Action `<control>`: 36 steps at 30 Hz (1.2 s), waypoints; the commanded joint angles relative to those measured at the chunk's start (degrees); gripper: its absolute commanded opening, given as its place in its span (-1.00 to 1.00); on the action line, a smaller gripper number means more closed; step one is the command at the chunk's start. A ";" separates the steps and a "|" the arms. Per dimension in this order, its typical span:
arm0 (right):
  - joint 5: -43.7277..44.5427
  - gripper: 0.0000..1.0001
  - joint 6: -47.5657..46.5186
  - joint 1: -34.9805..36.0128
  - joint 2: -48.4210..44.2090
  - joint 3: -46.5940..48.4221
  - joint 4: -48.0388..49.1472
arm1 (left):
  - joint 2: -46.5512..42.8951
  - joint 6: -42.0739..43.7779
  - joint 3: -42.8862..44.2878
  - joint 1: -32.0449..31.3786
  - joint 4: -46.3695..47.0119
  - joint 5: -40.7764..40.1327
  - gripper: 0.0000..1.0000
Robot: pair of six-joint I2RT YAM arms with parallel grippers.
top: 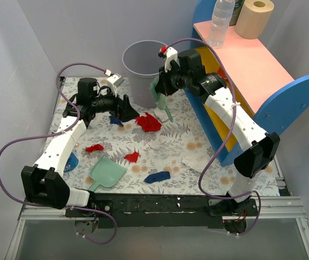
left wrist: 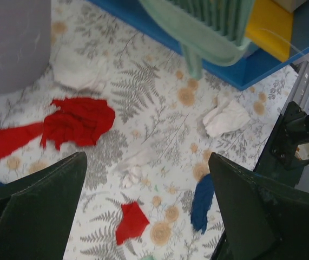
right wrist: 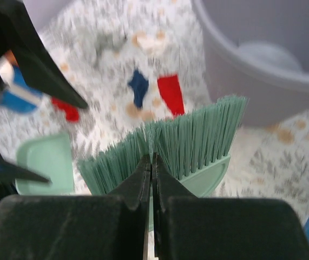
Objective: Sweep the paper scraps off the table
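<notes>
Several crumpled paper scraps (top: 149,122) in red, dark blue and white lie scattered over the table (top: 192,142), whose pale cloth is printed with grey ferns and orange flowers. The left gripper (top: 128,110) hangs high above them, its dark wedge-shaped fingers spread wide and empty. The right gripper (right wrist: 151,158) is pinched tight among the stiff green bristles of the hand brush (right wrist: 197,135), beside the round grey bin (top: 143,62). A flat mint-green dustpan (top: 109,172) lies near the front edge.
</notes>
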 commanded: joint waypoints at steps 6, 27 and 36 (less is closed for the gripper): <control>6.54 -0.97 12.31 1.12 4.95 14.58 10.32 | 0.02 -1.05 8.95 -11.03 10.02 -13.06 0.92; 7.95 -0.97 13.28 2.17 4.17 12.83 13.05 | 5.21 -3.69 12.91 -12.79 15.74 -19.84 -0.39; -4.70 -0.69 -0.83 1.38 -1.89 5.98 8.66 | 3.90 0.87 10.71 -12.44 14.17 -21.43 -1.00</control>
